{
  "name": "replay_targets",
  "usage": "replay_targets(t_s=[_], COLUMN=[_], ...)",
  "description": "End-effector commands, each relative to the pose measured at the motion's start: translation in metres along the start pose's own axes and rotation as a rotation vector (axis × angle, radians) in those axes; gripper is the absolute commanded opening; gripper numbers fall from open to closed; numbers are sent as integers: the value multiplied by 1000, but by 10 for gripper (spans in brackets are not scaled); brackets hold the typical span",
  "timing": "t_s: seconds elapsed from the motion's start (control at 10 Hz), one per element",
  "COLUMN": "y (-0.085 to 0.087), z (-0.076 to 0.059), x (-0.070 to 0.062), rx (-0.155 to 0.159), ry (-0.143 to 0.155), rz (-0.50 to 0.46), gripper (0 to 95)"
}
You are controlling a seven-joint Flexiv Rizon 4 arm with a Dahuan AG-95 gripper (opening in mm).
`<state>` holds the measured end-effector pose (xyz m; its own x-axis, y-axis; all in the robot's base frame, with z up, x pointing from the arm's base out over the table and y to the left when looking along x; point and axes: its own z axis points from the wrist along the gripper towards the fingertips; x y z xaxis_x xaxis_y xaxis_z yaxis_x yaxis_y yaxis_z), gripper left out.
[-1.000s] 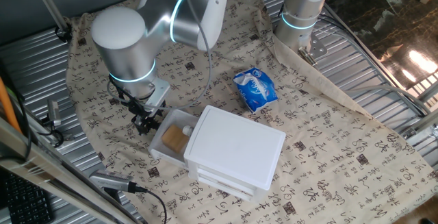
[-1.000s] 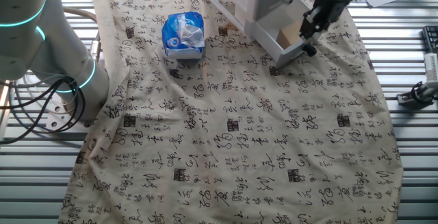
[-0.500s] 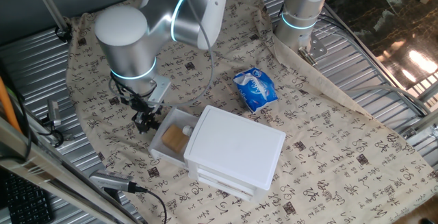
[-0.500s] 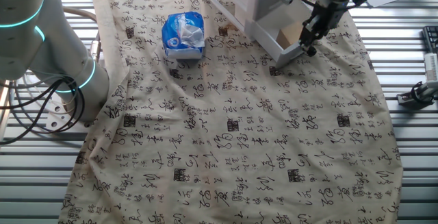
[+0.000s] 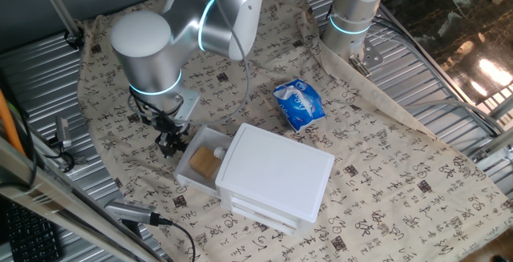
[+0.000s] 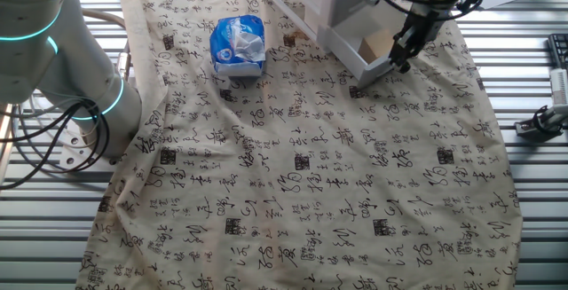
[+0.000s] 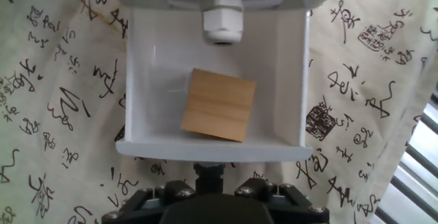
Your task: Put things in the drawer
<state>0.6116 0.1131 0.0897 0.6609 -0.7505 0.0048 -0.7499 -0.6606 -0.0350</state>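
Black calligraphy-style characters cover the beige tablecloth (image 6: 337, 175) under the white drawer unit (image 5: 276, 174), but none can be made out as a readable word. The blue-and-white packet (image 5: 299, 103) carries print too small to read.

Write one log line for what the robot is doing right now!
stage: closing | wooden block: lying in open top drawer | tool: at the drawer's front by the knob, empty | blue packet: on cloth

A robot lab or test bench, probably: two silver robot arms with glowing cyan rings (image 5: 172, 34) stand at a ribbed metal table (image 5: 449, 206) draped with a calligraphy-printed beige cloth (image 6: 311, 166), loose black cables (image 6: 40, 148) trailing off its edges.
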Motion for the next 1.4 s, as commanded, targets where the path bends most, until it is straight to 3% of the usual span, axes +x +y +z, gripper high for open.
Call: replay_targets(t_s=[0.1, 1.1, 1.2, 1.4], y=[1, 2, 2, 1], z=[2, 14, 16, 19], x=[0, -1, -2, -4], rx=[3, 16, 15, 13], ry=[-1, -2, -4, -4], rz=[-1, 0, -9, -12], gripper=[570, 570, 760, 760])
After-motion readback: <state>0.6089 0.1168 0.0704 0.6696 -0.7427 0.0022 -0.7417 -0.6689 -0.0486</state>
